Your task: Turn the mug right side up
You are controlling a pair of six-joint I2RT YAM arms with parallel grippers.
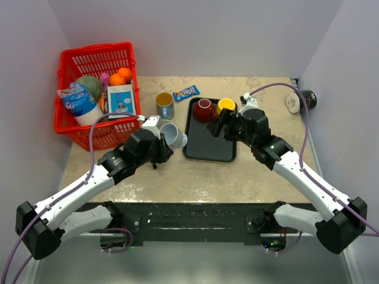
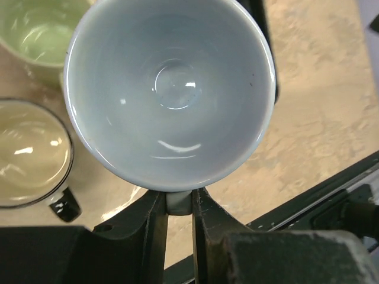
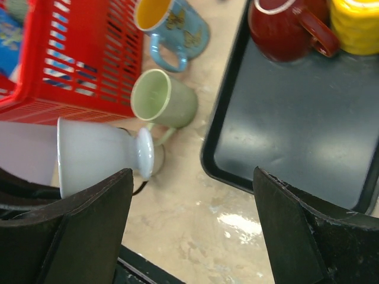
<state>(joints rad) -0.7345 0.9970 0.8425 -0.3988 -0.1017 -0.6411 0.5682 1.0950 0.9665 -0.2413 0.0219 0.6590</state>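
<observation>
Left wrist view: left gripper [image 2: 177, 204] jaws clamped on mug [image 2: 172, 89] handle. Mug tipped on its side, roughly halfway; setting upright remains. Right gripper [image 3: 192, 177] jaws apart, empty.

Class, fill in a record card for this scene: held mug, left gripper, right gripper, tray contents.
held mug: pale mug, tipped on its side, mouth not yet up
left gripper: shut on the pale mug
right gripper: open, empty, by the black tray
tray contents: dark red mug and yellow mug, at one end
</observation>
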